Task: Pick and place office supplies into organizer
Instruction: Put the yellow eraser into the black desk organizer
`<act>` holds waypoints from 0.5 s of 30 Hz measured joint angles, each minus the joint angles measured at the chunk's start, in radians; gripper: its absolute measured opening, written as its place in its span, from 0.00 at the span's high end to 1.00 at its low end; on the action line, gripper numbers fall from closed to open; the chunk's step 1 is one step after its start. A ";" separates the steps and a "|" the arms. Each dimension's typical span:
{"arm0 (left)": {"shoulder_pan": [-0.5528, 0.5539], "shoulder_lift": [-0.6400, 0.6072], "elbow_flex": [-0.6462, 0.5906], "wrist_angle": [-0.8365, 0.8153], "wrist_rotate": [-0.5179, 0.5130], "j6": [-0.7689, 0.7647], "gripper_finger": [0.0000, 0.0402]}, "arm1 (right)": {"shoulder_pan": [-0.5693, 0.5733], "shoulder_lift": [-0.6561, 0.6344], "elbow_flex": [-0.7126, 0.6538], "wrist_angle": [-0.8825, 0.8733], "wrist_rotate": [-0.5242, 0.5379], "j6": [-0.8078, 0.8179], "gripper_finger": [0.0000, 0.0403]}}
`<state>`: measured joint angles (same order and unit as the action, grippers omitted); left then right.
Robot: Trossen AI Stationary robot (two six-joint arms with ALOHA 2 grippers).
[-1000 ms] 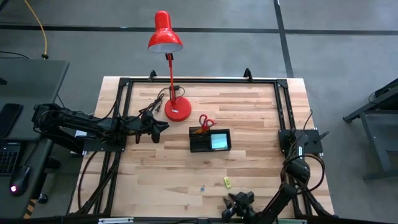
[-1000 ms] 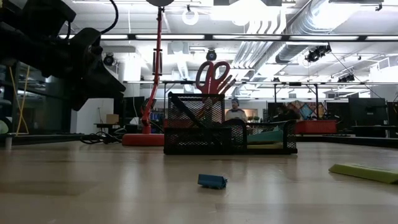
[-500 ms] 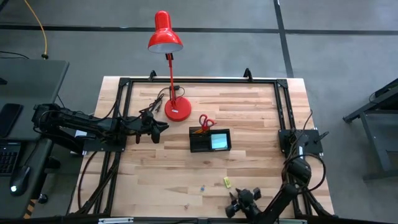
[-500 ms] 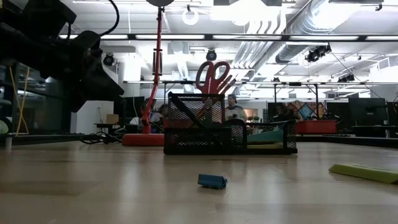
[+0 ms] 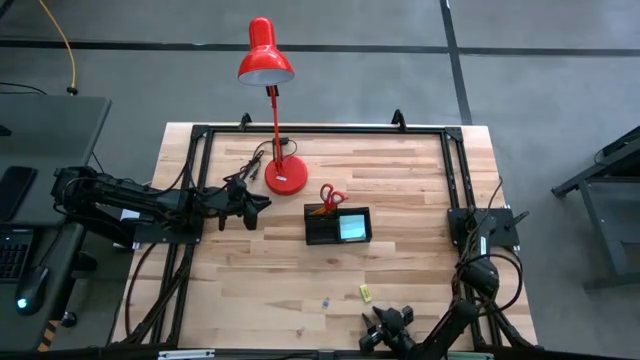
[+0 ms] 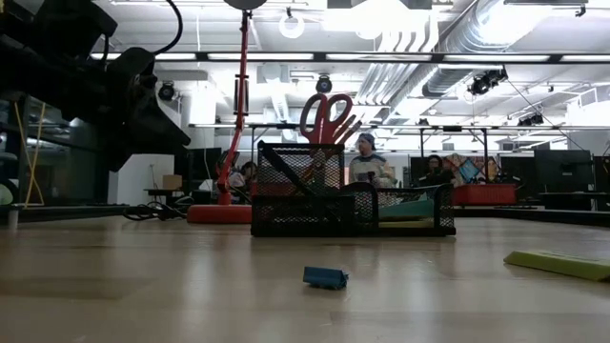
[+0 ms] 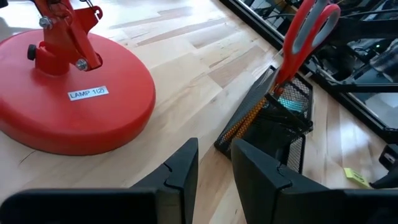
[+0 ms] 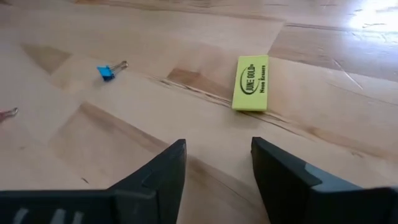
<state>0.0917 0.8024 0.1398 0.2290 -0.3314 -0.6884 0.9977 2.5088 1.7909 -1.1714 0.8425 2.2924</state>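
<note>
Black wire mesh forms the one organizer [image 5: 337,226], a low rectangular tray of three compartments near the table's middle; one pair of red-handled scissors [image 5: 331,196] stands handles-up in its taller compartment beside orange pencils [image 7: 244,117], whose number cannot be told; one teal sticky-note pad [image 5: 352,227] lies flat in another compartment. On the pale planked wooden table [image 5: 400,170], at about five o'clock from the organizer and well apart from it, lie three loose things: one flat yellow rectangular eraser [image 8: 251,83] with printed lettering, one small blue binder clip [image 8: 107,72] with wire handles, at about nine o'clock from the eraser, and one small pink-red clip. One red desk lamp [image 5: 271,110] with a smooth round base stands at about ten o'clock from the organizer.

Of the two arms, the right gripper [image 8: 217,163] is at the table's near edge, at six o'clock from the eraser, its two dark fingers parted with nothing between them; the left gripper [image 7: 213,162] waits at about nine o'clock from the lamp base, its fingers only a narrow gap apart and holding nothing.
</note>
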 joint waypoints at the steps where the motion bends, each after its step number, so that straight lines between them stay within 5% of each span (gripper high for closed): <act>1: 0.000 0.000 0.000 0.003 0.000 0.000 0.78 | -0.001 0.000 0.000 0.006 -0.002 -0.019 0.55; 15: 0.000 0.000 0.000 0.006 -0.018 -0.017 0.78 | -0.017 0.012 0.013 -0.103 -0.008 -0.128 0.45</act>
<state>0.0917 0.8024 0.1398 0.2352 -0.3495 -0.7058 0.9812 2.5209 1.8034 -1.2741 0.8348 2.1645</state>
